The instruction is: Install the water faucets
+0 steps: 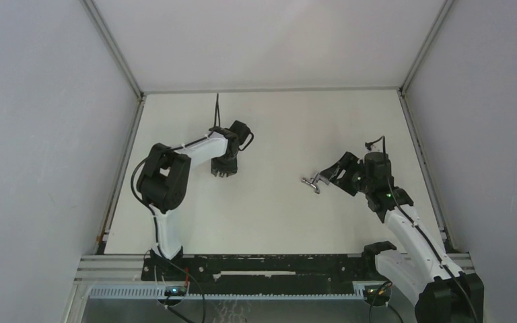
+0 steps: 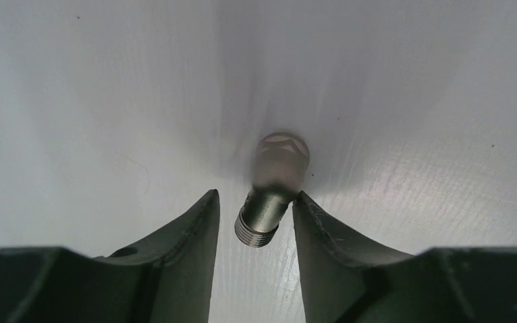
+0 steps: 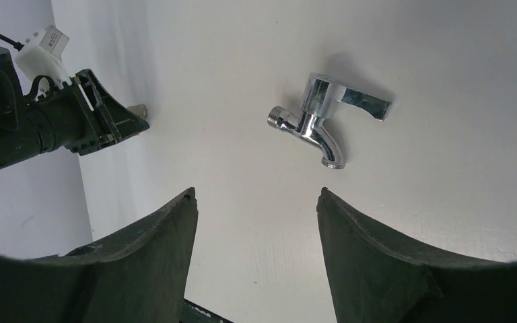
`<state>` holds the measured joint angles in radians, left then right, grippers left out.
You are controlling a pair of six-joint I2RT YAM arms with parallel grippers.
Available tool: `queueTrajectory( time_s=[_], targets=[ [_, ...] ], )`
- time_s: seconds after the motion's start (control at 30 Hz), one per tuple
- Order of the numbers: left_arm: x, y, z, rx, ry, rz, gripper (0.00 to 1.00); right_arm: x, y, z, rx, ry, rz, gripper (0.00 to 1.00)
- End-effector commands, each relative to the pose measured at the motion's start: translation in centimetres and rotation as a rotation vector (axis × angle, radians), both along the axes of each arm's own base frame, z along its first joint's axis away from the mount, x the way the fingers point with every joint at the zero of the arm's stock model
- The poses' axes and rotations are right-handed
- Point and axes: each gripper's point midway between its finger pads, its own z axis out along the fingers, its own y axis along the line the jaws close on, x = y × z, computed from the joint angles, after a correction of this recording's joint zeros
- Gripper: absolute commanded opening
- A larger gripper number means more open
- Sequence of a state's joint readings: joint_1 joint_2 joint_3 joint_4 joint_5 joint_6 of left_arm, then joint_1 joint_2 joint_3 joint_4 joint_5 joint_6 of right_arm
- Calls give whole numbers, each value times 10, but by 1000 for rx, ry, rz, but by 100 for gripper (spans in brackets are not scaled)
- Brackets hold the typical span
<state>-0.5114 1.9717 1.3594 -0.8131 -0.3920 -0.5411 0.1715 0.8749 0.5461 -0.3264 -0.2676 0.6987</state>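
Observation:
One of the water faucets, a stubby silver cylinder with a threaded near end, stands tilted on the white table between my left gripper's fingers. It leans on the right fingertip, with a gap to the left one, so the jaws are open. Its far end is blurred. In the top view my left gripper hides it. The other water faucet, bent and chrome with a lever handle, lies on the table ahead of my open right gripper, untouched. From above this faucet sits just left of the right gripper.
White enclosure walls with metal frame posts surround the white table. A black rail runs along the near edge. A thin black cable rises behind the left arm. The left gripper shows at the right wrist view's left.

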Motion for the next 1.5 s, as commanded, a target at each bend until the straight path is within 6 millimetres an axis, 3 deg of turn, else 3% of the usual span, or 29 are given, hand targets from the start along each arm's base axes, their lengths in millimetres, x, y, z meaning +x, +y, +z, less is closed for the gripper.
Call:
queueTrajectory(
  time_s=[0.0, 0.13, 0.2, 0.37, 0.43, 0.67, 0.83, 1.0, 1.17, 1.47],
  targets=[
    [-1, -14, -11, -71, 24, -9, 51, 6, -3, 11, 2, -57, 3, 72],
    [-3, -14, -13, -73, 24, -11, 52, 6, -4, 11, 3, -56, 0, 72],
    [-3, -14, -11, -78, 13, -8, 59, 5, -5, 11, -4, -57, 1, 73],
    [3, -14, 9, -89, -39, -10, 74, 3, -9, 8, -34, -53, 4, 72],
    [6, -16, 21, -108, -69, -16, 76, 1, -13, 3, -58, -37, -10, 72],
    [5, -41, 106, -251, -260, -76, 84, -4, -12, -10, -174, -3, -3, 71],
    [-15, -60, 175, -424, -414, -148, 85, -2, 0, -18, -306, 18, 20, 68],
    [-36, -77, 226, -595, -562, -215, 86, 18, 12, -33, -358, 141, -10, 64],
    [-49, -80, 247, -754, -717, -183, 88, 42, 10, -53, -363, 276, -165, 55],
    [-61, -87, 237, -756, -705, -238, 86, 60, 10, -84, -406, 423, -264, 54]
  ],
)
